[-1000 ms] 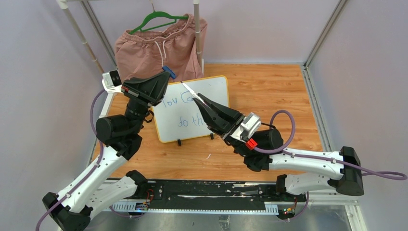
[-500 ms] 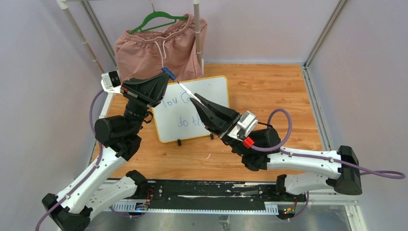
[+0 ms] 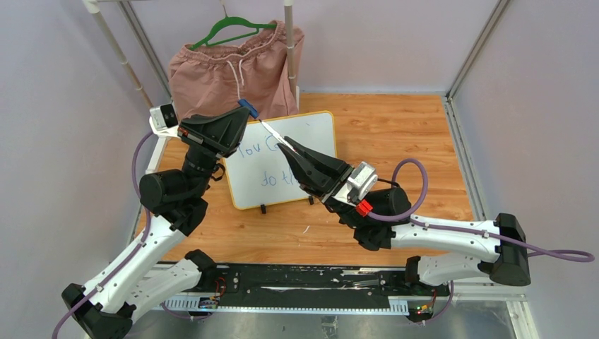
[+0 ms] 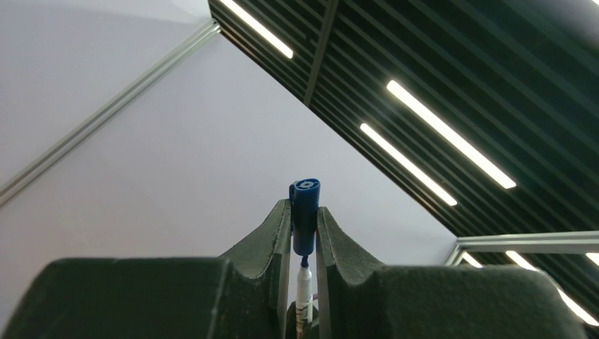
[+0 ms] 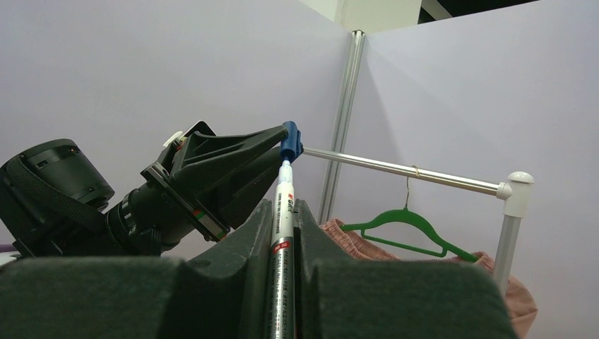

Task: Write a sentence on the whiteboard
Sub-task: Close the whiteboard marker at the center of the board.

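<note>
The whiteboard [image 3: 315, 133] stands on the wooden table, its yellow-orange frame and two black feet visible. The sentence [image 3: 256, 150] is thin blue lettering in two lines, partly hidden behind my right gripper. My left gripper [image 3: 242, 111] [image 4: 304, 215] is shut on a blue marker cap [image 3: 247, 107] [image 4: 305, 210], held above the board's upper left corner. My right gripper [image 3: 289, 145] [image 5: 283, 208] is shut on the white marker [image 3: 275, 133] [image 5: 284, 205]. The marker's blue tip sits right at the mouth of the cap [image 5: 290, 142].
Pink shorts [image 3: 233, 74] hang on a green hanger [image 3: 236, 28] from a rail behind the board. White rail posts [image 3: 289, 42] and metal frame bars [image 3: 463, 141] border the table. Purple walls close in on all sides.
The right gripper has carried the marker a little left, bringing its tip to the cap. The left gripper with the cap has stayed put.
</note>
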